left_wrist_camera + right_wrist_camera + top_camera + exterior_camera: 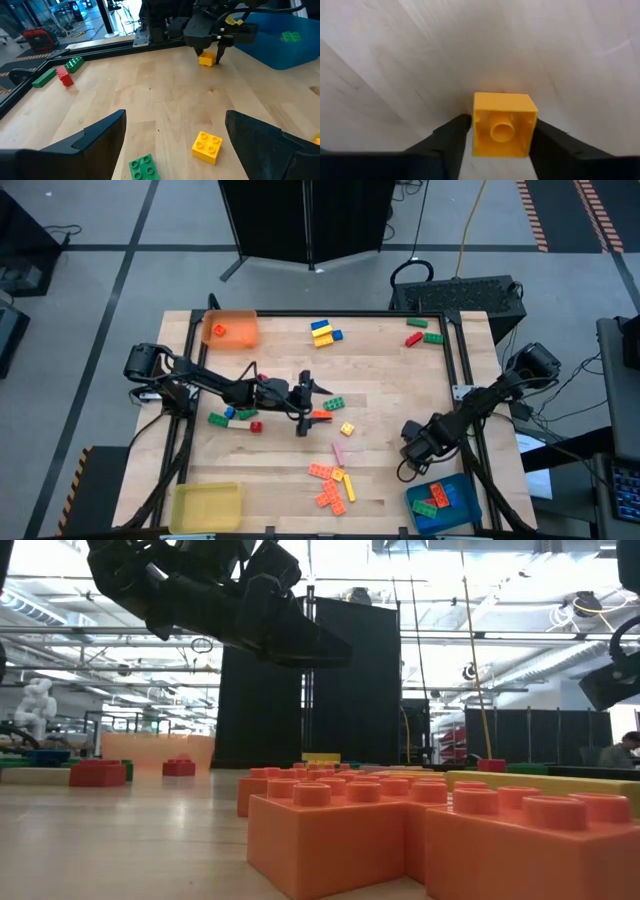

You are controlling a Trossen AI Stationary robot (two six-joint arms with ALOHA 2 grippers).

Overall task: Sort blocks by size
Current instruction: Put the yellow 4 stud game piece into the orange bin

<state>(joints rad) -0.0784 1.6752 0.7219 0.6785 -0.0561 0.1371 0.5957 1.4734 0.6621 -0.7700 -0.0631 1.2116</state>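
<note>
My right gripper (502, 137) stands at the table's right side, near the blue tray (462, 502), shut on a small yellow square block (504, 124) that lies hollow side up. The left wrist view shows that gripper (209, 54) over the same block (205, 60). My left gripper (310, 405) hovers open over the table's middle, pointing toward the right edge. Just ahead of its fingers lie a yellow block (206, 146) and a green block (144, 167), both untouched on the wood. My right gripper pinches the yellow block's two opposite side walls (476, 131) between its two fingers. The fingers point down from above. The block sits level with its hollow underside up; whether it rests on the wood or is just clear of it, I cannot tell.
Orange blocks (330, 485) and a pink bar (338, 452) lie near the front edge. Yellow and blue blocks (323, 332) and red and green ones (423, 332) lie at the far side, more at the left (235, 418). An orange tray (230, 328) stands far left, a yellow tray (205, 505) near left.
</note>
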